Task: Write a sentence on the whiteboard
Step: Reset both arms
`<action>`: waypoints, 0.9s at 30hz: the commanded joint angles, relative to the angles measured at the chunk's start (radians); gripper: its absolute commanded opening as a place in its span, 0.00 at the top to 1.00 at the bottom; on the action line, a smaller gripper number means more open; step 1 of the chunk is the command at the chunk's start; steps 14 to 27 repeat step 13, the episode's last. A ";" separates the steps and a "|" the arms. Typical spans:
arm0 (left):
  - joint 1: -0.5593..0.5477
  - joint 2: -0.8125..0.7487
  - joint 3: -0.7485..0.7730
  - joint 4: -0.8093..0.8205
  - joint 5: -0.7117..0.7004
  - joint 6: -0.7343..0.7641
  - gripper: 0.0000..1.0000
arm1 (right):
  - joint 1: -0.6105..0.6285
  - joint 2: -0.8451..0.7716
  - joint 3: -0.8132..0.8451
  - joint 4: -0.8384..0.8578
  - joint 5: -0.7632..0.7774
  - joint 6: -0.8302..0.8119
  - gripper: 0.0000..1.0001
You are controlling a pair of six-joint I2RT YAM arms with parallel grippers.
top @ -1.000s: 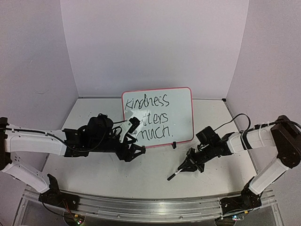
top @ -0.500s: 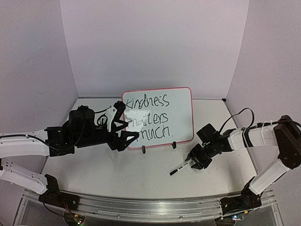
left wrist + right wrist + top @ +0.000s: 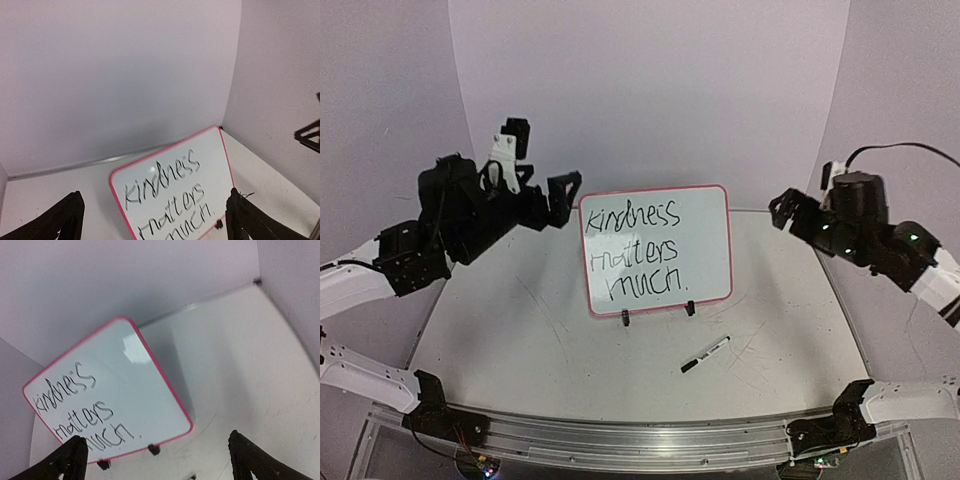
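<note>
The whiteboard [image 3: 700, 225] stands upright on two black clip feet at the middle of the table, its rim pink-red. The sentence [image 3: 638, 252] is on it in black marker, in three lines: "Kindness matters much." My left gripper [image 3: 546, 158] is raised to the board's left, open and empty. My right gripper [image 3: 802, 190] is raised to the board's right, open and empty too. The left wrist view has the board [image 3: 220, 165] between wide-spread fingers [image 3: 69, 221]. In the right wrist view the board [image 3: 150, 385] lies tilted, beyond the fingers [image 3: 250, 456].
A black-and-white marker [image 3: 705, 354] lies loose on the scratched grey tabletop [image 3: 520, 350], in front of the board and slightly right. Pale walls close the table at the back and on both sides.
The right gripper has opened and released the marker, which now lies on the table. Both arms have lifted and drawn back from the board to either side. The left gripper opened wider.
</note>
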State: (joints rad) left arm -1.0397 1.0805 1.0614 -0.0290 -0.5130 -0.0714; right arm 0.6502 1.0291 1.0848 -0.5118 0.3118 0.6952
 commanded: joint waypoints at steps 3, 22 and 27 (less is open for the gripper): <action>0.003 -0.046 0.289 -0.018 -0.246 0.154 0.01 | -0.003 -0.182 0.145 0.163 0.232 -0.578 0.02; 0.003 -0.071 0.381 -0.010 -0.246 0.175 0.01 | -0.002 -0.178 0.203 0.267 0.217 -0.664 0.02; 0.003 -0.071 0.381 -0.010 -0.246 0.175 0.01 | -0.002 -0.178 0.203 0.267 0.217 -0.664 0.02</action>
